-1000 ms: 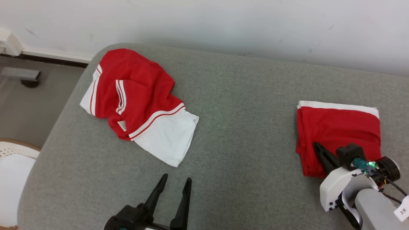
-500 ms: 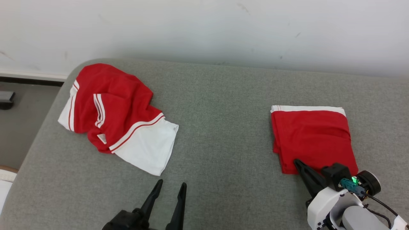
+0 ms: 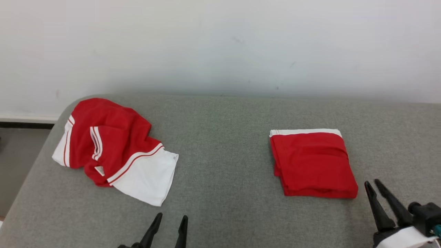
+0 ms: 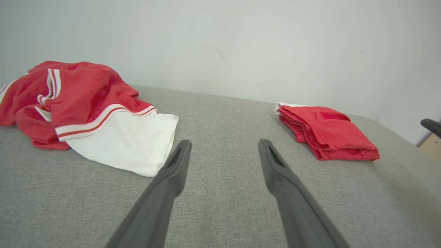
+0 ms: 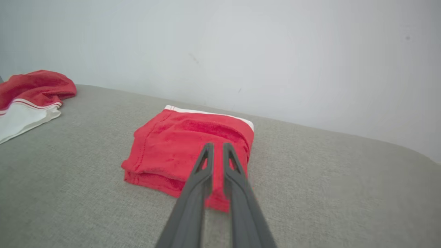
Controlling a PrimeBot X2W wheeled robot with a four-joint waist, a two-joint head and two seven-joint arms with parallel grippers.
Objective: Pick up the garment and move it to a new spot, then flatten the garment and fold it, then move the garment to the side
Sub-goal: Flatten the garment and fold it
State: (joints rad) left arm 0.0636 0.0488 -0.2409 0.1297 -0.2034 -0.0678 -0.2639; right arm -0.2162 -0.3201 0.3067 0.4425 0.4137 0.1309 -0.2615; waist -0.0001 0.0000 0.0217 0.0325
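Soft, even indoor light, shadows faint.
We note the wall (image 3: 220,44) bright and slightly washed out, greying toward the corners. A thin soft shadow hugs the near edge of the folded garment (image 3: 311,162). In the right wrist view the right gripper (image 5: 217,145) smears with blur toward the bottom edge. The head view reads sharp.

Grey fabric surface (image 3: 224,155), white wall (image 3: 220,41)

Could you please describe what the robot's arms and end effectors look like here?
The left end effector and right end effector each have two long, dark grey fingers tapering to slotted tips. Behind the right one sit a black block, a white wrist housing and a small teal connector.
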